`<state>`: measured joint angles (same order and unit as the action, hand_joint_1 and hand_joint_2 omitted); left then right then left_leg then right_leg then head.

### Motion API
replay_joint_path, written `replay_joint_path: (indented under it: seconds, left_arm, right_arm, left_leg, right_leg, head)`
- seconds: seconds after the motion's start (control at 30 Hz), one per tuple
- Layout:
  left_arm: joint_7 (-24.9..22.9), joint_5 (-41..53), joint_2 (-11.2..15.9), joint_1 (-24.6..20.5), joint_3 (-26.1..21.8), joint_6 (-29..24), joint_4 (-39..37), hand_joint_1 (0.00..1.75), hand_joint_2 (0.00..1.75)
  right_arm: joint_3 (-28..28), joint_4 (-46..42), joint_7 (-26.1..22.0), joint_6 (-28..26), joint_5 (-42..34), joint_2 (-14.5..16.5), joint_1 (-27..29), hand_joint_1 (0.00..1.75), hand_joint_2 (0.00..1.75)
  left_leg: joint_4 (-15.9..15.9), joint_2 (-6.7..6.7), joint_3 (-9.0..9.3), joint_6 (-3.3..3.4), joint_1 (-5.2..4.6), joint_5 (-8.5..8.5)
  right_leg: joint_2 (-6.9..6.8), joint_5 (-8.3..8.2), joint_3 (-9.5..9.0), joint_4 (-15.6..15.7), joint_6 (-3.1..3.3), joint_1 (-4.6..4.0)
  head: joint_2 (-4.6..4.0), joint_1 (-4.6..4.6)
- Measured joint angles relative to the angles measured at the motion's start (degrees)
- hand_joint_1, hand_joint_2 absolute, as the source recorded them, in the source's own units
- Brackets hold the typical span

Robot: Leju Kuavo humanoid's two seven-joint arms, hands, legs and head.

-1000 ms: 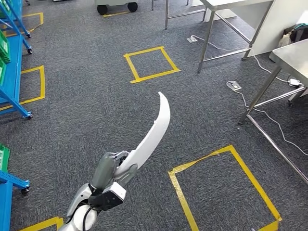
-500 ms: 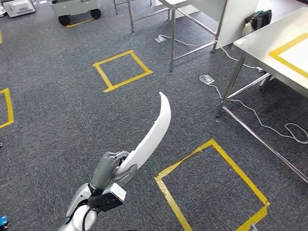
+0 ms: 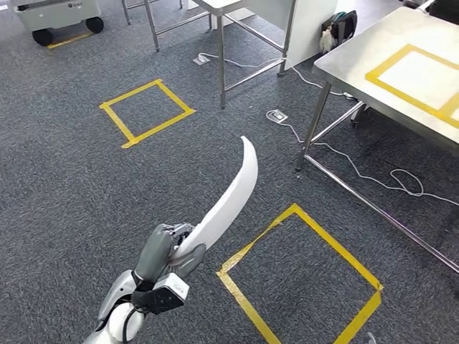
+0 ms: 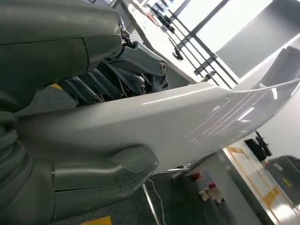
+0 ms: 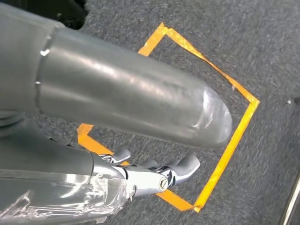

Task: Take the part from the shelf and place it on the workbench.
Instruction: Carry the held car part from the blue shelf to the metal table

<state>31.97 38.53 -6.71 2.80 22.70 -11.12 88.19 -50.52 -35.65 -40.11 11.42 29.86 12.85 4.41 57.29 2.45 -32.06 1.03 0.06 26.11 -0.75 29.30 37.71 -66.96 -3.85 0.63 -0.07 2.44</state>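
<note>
My left hand [image 3: 161,252] grips the lower end of a long, curved white part [image 3: 227,201], which rises up and to the right above the grey carpet. In the left wrist view the glossy part [image 4: 176,126] lies between the thumb and the darker fingers [image 4: 116,79] of that hand. The steel workbench [image 3: 351,68] stands at the upper right, with a yellow tape rectangle [image 3: 411,75] marked on its top. My right hand [image 5: 71,164] hangs over the carpet in the right wrist view, fingers apart and holding nothing.
A yellow tape square [image 3: 297,276] lies on the floor just right of the part, and another [image 3: 146,111] further back. A second steel table [image 3: 221,50] stands behind, with cables [image 3: 374,179] and a floor outlet [image 3: 277,115] between the tables. A wheeled cart [image 3: 54,14] sits far left.
The whole view has swung to the right: the blue shelf has left the picture and the workbench top has come in. My left hand holds the part as before.
</note>
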Motion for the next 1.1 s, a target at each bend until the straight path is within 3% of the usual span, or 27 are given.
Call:
replay_joint_path:
  seconds: [0.03,0.1,0.17,0.23,0.27,0.33,0.4,0.43,0.47,0.53,0.57,0.63,0.7,0.77,0.83,0.9,0.93,0.97,1.03,1.1]
  left_arm:
    - [0.1,0.0,0.0,0.0,0.0,0.1,0.0,1.75,1.75]
    - [0.3,0.1,0.0,-0.1,0.1,0.2,0.0,1.75,1.75]
    - [0.3,0.2,0.0,-0.1,0.1,0.2,0.0,1.75,1.75]
    - [0.3,0.2,0.0,-0.2,0.1,0.2,0.0,1.75,1.75]
    - [0.3,0.2,0.0,-0.3,0.1,0.2,0.0,1.75,1.75]
    - [0.4,0.2,0.1,-0.3,0.2,0.2,0.0,1.75,1.75]
    - [0.4,0.2,0.2,-0.2,0.2,0.4,-0.1,1.75,1.75]
    - [0.4,0.2,0.3,-0.2,0.2,0.5,-0.1,1.75,1.75]
    - [0.4,0.1,0.3,-0.3,0.2,0.6,-0.1,1.75,1.75]
    - [0.4,-0.1,0.4,-0.4,0.2,0.8,-0.1,1.75,1.75]
    - [0.4,-0.2,0.4,-0.5,0.2,0.9,-0.1,1.75,1.75]
    - [0.3,-0.4,0.4,-0.7,0.2,1.2,-0.1,1.75,1.75]
    - [0.3,-0.4,0.4,-0.7,0.1,1.3,-0.1,1.75,1.75]
    - [0.3,-0.4,0.3,-0.8,0.1,1.5,-0.1,1.75,1.75]
    - [0.3,-0.4,0.3,-0.8,0.1,1.6,-0.2,1.75,1.75]
    - [0.3,-0.5,0.3,-0.8,0.0,1.7,-0.3,1.75,1.75]
    - [0.3,-0.5,0.3,-0.7,0.0,1.8,-0.4,1.75,1.75]
    - [0.3,-0.5,0.3,-0.8,0.0,1.9,-0.5,1.75,1.75]
    - [0.3,-0.5,0.3,-0.8,0.0,2.1,-0.7,1.75,1.75]
    - [0.2,-0.5,0.3,-0.9,-0.1,2.3,-0.8,1.75,1.75]
  right_arm:
    - [0.0,0.1,0.0,0.0,0.0,0.0,-0.1,0.00,0.00]
    - [0.2,0.3,0.0,0.0,0.0,-0.1,-0.3,0.00,0.00]
    - [0.3,0.4,0.0,0.0,0.0,-0.1,-0.3,0.00,0.00]
    - [0.4,0.5,0.0,0.0,0.0,-0.1,-0.2,0.00,0.00]
    - [0.4,0.5,0.0,-0.1,0.0,-0.1,-0.3,0.00,0.00]
    - [0.5,0.5,0.0,-0.1,0.0,-0.2,-0.4,0.00,0.00]
    - [0.5,0.5,0.0,-0.2,0.0,-0.2,-0.4,0.00,0.00]
    - [0.6,0.6,0.0,-0.2,-0.1,-0.2,-0.3,0.00,0.00]
    - [0.6,0.6,0.0,-0.2,-0.1,-0.2,-0.3,0.00,0.00]
    - [0.8,0.7,0.0,-0.2,-0.2,-0.2,-0.3,0.00,0.00]
    - [1.0,0.8,0.0,-0.2,-0.2,-0.2,-0.4,0.00,0.00]
    - [1.2,0.8,0.0,-0.3,-0.3,-0.2,-0.3,0.00,0.00]
    - [1.4,0.9,0.0,-0.4,-0.3,-0.2,0.0,0.00,0.00]
    - [1.4,1.0,0.0,-0.4,-0.4,-0.3,0.1,0.00,0.00]
    - [1.5,1.0,0.0,-0.5,-0.4,-0.4,-0.1,0.00,0.00]
    - [1.6,1.2,0.0,-0.7,-0.4,-0.4,-0.2,0.00,0.00]
    - [1.6,1.2,0.0,-0.9,-0.4,-0.4,-0.2,0.00,0.00]
    - [1.7,1.3,0.0,-1.1,-0.4,-0.5,-0.1,0.00,0.00]
    - [1.8,1.5,0.0,-1.4,-0.4,-0.6,0.0,0.00,0.00]
    - [1.9,1.7,0.0,-1.6,-0.4,-0.6,-0.3,0.00,0.00]
  left_leg:
    - [0.1,0.54,0.54,-0.26,-0.08,0.39]
    - [0.1,1.46,1.00,-0.82,-0.40,0.94]
    - [0.2,2.10,1.19,-1.27,-0.53,1.16]
    - [1.3,1.32,1.05,-1.81,-0.26,1.92]
    - [3.1,0.46,0.20,-2.11,-0.12,2.99]
    - [9.9,-1.30,-3.47,-2.61,0.05,6.31]
    - [16.0,-1.83,-7.26,-2.65,0.04,8.26]
    - [16.5,-1.99,-7.93,-2.48,0.01,7.70]
    - [14.8,-2.23,-7.55,-2.23,-0.01,6.11]
    - [7.5,-3.84,-4.58,-1.66,-0.01,1.64]
    - [4.1,-4.82,-3.18,-1.45,-0.02,0.50]
    - [0.7,-6.04,-1.92,-1.13,-0.12,-0.38]
    - [0.2,-5.31,-1.73,-0.67,-0.15,-0.95]
    - [-0.3,-4.18,-1.43,-0.02,-0.04,-1.27]
    - [-0.5,-2.99,-1.21,0.45,-0.09,-1.01]
    - [-0.5,-1.76,-0.97,0.61,-0.22,-0.52]
    - [-0.5,-1.15,-0.72,0.58,-0.25,-0.25]
    - [-0.5,-0.58,-0.32,0.49,-0.26,0.05]
    - [-0.5,0.54,0.75,0.13,-0.31,0.78]
    - [-0.4,1.40,1.55,-0.42,-0.61,1.68]
  right_leg:
    - [-0.98,-1.96,-1.15,3.6,0.07,-0.06]
    - [-2.30,-3.75,-2.32,7.3,0.81,-0.23]
    - [-1.60,-4.09,-2.36,7.3,1.79,-0.26]
    - [-0.37,-4.52,-2.58,7.4,2.31,-0.07]
    - [0.27,-4.59,-2.73,7.5,2.52,0.03]
    - [1.51,-4.59,-2.81,7.6,2.80,0.08]
    - [2.78,-4.54,-2.79,7.6,2.92,0.02]
    - [3.45,-4.52,-2.81,7.6,2.95,-0.01]
    - [4.13,-4.53,-2.85,7.6,2.94,-0.01]
    - [5.45,-4.60,-2.88,7.6,2.79,0.02]
    - [6.02,-4.66,-2.75,7.6,2.63,0.03]
    - [7.00,-4.82,-2.31,7.6,2.06,0.08]
    - [7.49,-4.95,-1.83,7.8,1.34,0.21]
    - [5.25,-3.74,-0.75,5.9,0.87,0.07]
    - [2.19,-0.55,2.23,-0.4,0.60,-0.08]
    - [1.28,1.80,5.55,-7.0,0.30,-0.05]
    - [1.15,1.54,5.99,-8.0,0.22,-0.05]
    - [0.97,0.20,5.15,-6.5,0.19,-0.05]
    - [-0.62,-3.32,0.88,1.2,0.28,-0.19]
    - [-2.12,-4.33,-2.54,6.9,0.89,-0.44]
  head:
    - [0.00,-0.02]
    - [0.00,-0.11]
    - [0.00,-0.21]
    - [0.00,-0.24]
    - [0.00,-0.27]
    - [0.00,-0.30]
    - [0.00,-0.30]
    - [0.00,-0.29]
    - [0.00,-0.28]
    - [0.00,-0.29]
    - [0.00,-0.31]
    - [0.00,-0.38]
    - [0.00,-0.42]
    - [0.00,-0.17]
    - [0.00,0.05]
    - [0.00,0.03]
    - [0.00,0.04]
    - [0.00,0.05]
    - [0.00,0.06]
    - [0.00,-0.03]
